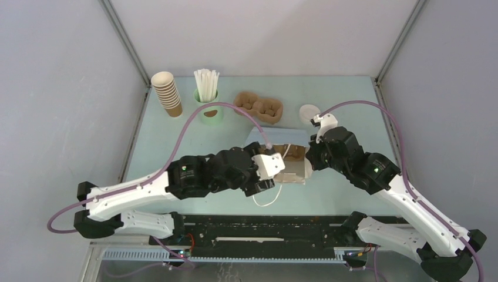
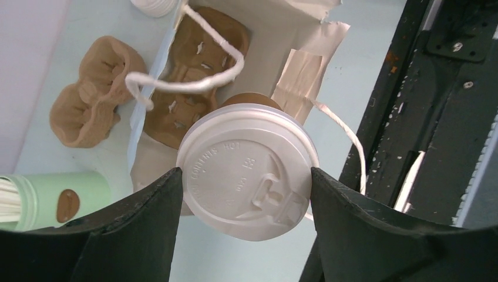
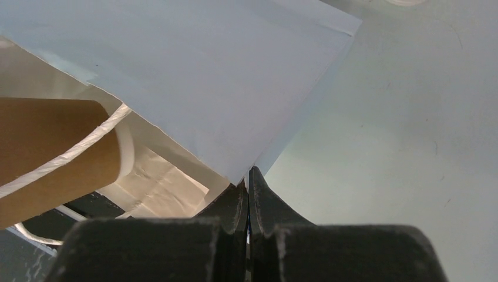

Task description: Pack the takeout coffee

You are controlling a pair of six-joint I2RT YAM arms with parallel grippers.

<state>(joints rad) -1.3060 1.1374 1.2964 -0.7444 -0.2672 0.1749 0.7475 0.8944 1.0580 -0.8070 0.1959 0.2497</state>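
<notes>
The takeout coffee [image 2: 246, 170], a brown paper cup with a round white lid, sits between the fingers of my left gripper [image 2: 245, 174], which is shut on it at the lid. The cup points into the open mouth of a white paper bag [image 2: 282, 35] standing upright, with a pulp carrier [image 2: 194, 70] inside. My right gripper [image 3: 248, 183] is shut on the bag's edge [image 3: 205, 70] and holds the mouth open. The cup's brown side [image 3: 47, 141] shows in the right wrist view. In the top view both grippers, left [image 1: 271, 171] and right [image 1: 310, 157], meet at the bag [image 1: 290, 151].
A second pulp carrier [image 1: 258, 107] lies behind the bag. A stack of lidless brown cups [image 1: 167, 93] and a mint-green cup of straws [image 1: 208, 104] stand at the back left. A loose white lid [image 1: 309, 113] lies at the back right. The bag's twine handle [image 2: 194, 82] loops across its mouth.
</notes>
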